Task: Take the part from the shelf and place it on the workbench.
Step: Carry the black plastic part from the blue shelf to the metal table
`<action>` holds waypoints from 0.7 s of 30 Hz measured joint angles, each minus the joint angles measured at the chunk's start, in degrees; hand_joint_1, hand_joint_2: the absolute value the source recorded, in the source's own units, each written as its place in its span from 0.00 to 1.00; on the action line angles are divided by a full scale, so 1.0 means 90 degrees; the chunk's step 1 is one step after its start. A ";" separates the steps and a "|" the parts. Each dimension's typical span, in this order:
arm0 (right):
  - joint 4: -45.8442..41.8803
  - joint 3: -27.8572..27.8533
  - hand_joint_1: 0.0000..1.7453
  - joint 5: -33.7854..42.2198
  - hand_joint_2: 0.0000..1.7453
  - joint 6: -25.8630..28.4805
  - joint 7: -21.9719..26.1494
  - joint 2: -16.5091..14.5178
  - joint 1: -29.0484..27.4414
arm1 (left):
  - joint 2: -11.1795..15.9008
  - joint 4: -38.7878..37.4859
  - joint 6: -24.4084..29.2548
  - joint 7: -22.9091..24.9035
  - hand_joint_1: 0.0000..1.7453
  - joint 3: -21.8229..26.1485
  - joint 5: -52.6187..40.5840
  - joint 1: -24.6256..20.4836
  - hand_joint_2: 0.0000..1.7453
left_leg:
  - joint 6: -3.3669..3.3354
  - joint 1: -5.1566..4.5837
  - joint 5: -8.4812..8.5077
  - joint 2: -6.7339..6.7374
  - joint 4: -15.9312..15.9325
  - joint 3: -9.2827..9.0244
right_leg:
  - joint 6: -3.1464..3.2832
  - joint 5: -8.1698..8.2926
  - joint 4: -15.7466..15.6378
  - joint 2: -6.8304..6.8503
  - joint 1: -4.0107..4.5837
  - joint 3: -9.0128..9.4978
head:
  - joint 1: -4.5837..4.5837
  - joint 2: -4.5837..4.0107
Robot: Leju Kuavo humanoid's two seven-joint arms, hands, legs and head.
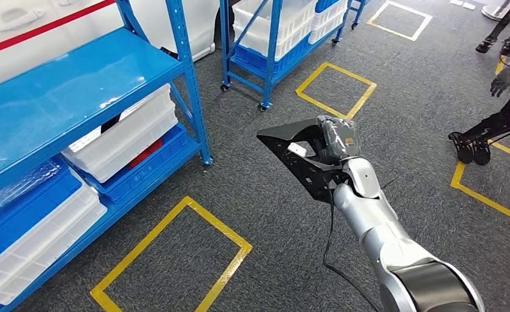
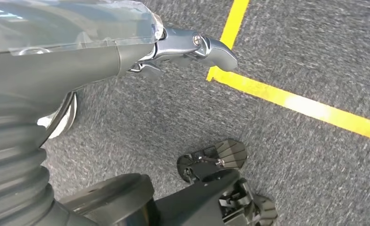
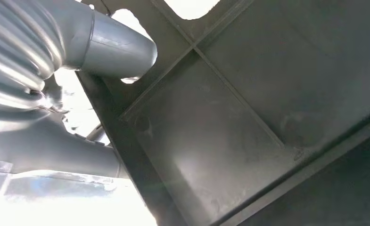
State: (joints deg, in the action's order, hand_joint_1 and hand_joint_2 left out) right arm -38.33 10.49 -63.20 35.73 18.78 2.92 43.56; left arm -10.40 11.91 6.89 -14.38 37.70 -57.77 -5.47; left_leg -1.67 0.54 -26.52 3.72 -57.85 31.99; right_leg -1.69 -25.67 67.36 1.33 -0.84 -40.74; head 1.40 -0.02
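Note:
A flat black triangular part (image 1: 297, 156) with ribs and cut-outs is held up over the grey carpet, to the right of the blue shelf (image 1: 63, 97). My right hand (image 1: 335, 140) grips it at its right corner, arm stretched forward. In the right wrist view the part's ribbed dark underside (image 3: 230, 132) sits close against my right hand (image 3: 79, 56), thumb pressed on its edge. My left hand (image 2: 126, 52) hangs over the carpet, holding nothing, with its fingers stretched out loosely.
The blue shelf holds white and blue bins (image 1: 125, 140) on its lower levels. A second wheeled blue rack (image 1: 275, 39) stands behind. Yellow tape squares (image 1: 174, 260) mark the carpet. A robot's dark legs (image 1: 492, 123) stand at the far right.

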 joint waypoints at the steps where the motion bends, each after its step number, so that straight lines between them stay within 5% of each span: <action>1: 0.0006 0.0063 1.00 0.0088 1.00 0.0008 0.0011 0.0051 0.0068 | -0.0001 0.0000 -0.0004 0.0001 0.00 0.0003 -0.0007 -0.0001 1.00 | 0.0023 -0.0021 -0.0018 0.0058 -0.0011 -0.0006 | 0.0036 0.0136 -0.0451 0.0143 0.0039 0.0246 | 0.0000 0.0000; 3: 0.0008 0.0176 1.00 0.0234 1.00 0.0036 0.0035 0.0138 0.0165 | -0.0001 0.0000 -0.0015 0.0016 0.00 0.0007 -0.0043 -0.0001 1.00 | 0.0078 -0.0063 -0.0053 0.0177 -0.0020 -0.0019 | 0.0120 0.0232 -0.0961 0.0306 0.0108 0.0496 | 0.0001 0.0000; 6: 0.0006 0.0311 1.00 0.0406 1.00 0.0075 0.0030 0.0287 0.0172 | 0.0000 0.0000 -0.0025 0.0053 0.00 0.0008 -0.0114 -0.0006 1.00 | 0.0167 -0.0072 -0.0113 0.0283 -0.0029 -0.0045 | 0.0211 0.0230 -0.1009 0.0127 0.0116 0.0486 | 0.0001 0.0000; 8: -0.0011 0.0396 1.00 0.0519 1.00 0.0088 -0.0008 0.0384 0.0168 | 0.0001 0.0000 -0.0041 0.0069 0.00 0.0008 -0.0143 -0.0005 1.00 | 0.0220 -0.0046 -0.0334 0.0035 -0.0335 0.0078 | 0.0276 0.0255 -0.1048 -0.0004 0.0071 0.0502 | 0.0001 0.0000; 10: -0.0043 0.0491 1.00 0.0623 1.00 0.0093 -0.0061 0.0459 0.0161 | 0.0003 0.0000 -0.0060 0.0091 0.00 0.0008 -0.0168 0.0015 1.00 | 0.0246 -0.0025 -0.0735 -0.0268 -0.1118 0.0438 | 0.0324 0.0264 -0.1060 -0.0150 0.0047 0.0506 | 0.0001 0.0000; 12: -0.0075 0.0568 1.00 0.0697 1.00 0.0093 -0.0105 0.0530 0.0123 | 0.0004 0.0000 -0.0057 0.0109 0.00 0.0010 -0.0194 0.0036 1.00 | 0.0252 -0.0022 -0.0947 -0.0347 -0.1817 0.0788 | 0.0338 0.0264 -0.1052 -0.0324 0.0051 0.0504 | 0.0001 0.0000; 14: -0.0116 0.0624 1.00 0.0749 1.00 0.0094 -0.0134 0.0606 0.0079 | 0.0005 0.0000 -0.0035 0.0112 0.00 0.0010 -0.0210 0.0037 1.00 | 0.0239 -0.0017 -0.0671 -0.0377 -0.1653 0.0765 | 0.0330 0.0259 -0.1026 -0.0519 0.0050 0.0508 | 0.0001 0.0000; 17: -0.0197 0.0674 1.00 0.0796 1.00 0.0108 -0.0152 0.0671 0.0059 | 0.0004 -0.0001 0.0005 0.0110 0.00 0.0010 -0.0209 0.0031 1.00 | 0.0195 0.0022 -0.0055 -0.0724 -0.0459 0.0282 | 0.0262 0.0238 -0.0952 -0.0784 0.0045 0.0474 | 0.0000 0.0000; 19: -0.0238 0.0696 1.00 0.0813 1.00 0.0137 -0.0166 0.0707 0.0040 | 0.0001 -0.0002 0.0028 0.0109 0.00 0.0011 -0.0197 0.0033 1.00 | 0.0164 0.0025 -0.0010 -0.0868 -0.0175 0.0171 | 0.0178 0.0263 -0.0937 -0.0922 0.0026 0.0413 | 0.0000 0.0000; 21: -0.0272 0.0709 1.00 0.0809 1.00 0.0165 -0.0202 0.0761 -0.0008 | -0.0003 -0.0002 0.0048 0.0109 0.00 0.0014 -0.0168 0.0031 1.00 | 0.0098 0.0013 0.0026 -0.0741 -0.0118 0.0147 | 0.0094 0.0298 -0.0961 -0.1012 -0.0010 0.0379 | 0.0000 0.0000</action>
State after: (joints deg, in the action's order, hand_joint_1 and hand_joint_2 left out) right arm -40.77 16.87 -55.92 37.22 16.97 9.77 43.49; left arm -10.43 11.89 7.32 -13.40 37.82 -59.29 -5.19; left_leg -0.78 0.66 -26.28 -2.95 -58.92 33.31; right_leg -0.84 -22.98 58.71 -7.78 -0.93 -37.33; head 1.40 -0.02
